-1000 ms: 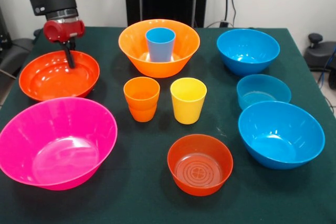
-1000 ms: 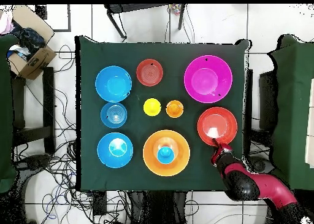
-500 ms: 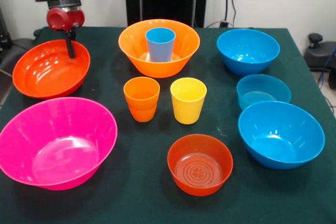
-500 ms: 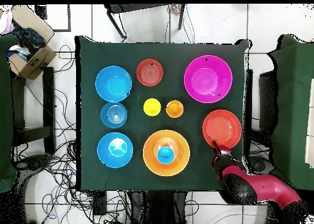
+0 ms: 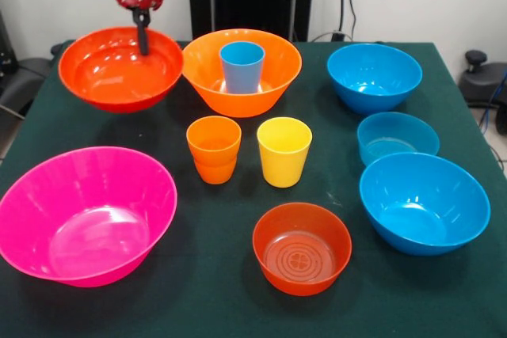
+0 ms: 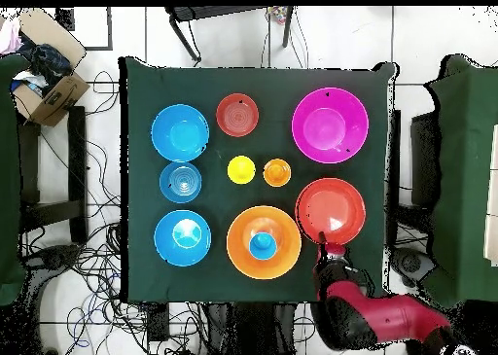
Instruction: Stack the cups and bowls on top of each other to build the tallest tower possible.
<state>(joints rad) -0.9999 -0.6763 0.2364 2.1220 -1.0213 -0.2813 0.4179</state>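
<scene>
The gripper [image 5: 142,37] is gripping the far rim of a red-orange bowl [image 5: 119,69] and holding it lifted and tilted above the table [image 5: 198,306], at the far left in the front view. The bowl's right edge is sitting just beside the big orange bowl [image 5: 269,77], which is resting at the far centre with the blue cup [image 5: 242,65] standing upright inside it. In the overhead view the held bowl [image 6: 331,207] is lying next to the orange bowl [image 6: 243,259]. The orange cup [image 5: 214,148] and yellow cup [image 5: 283,150] are standing side by side at the centre. The pink bowl [image 5: 83,215] is sitting near left, a second red-orange bowl [image 5: 301,247] near centre, and three blue bowls [image 5: 424,203] along the right.
</scene>
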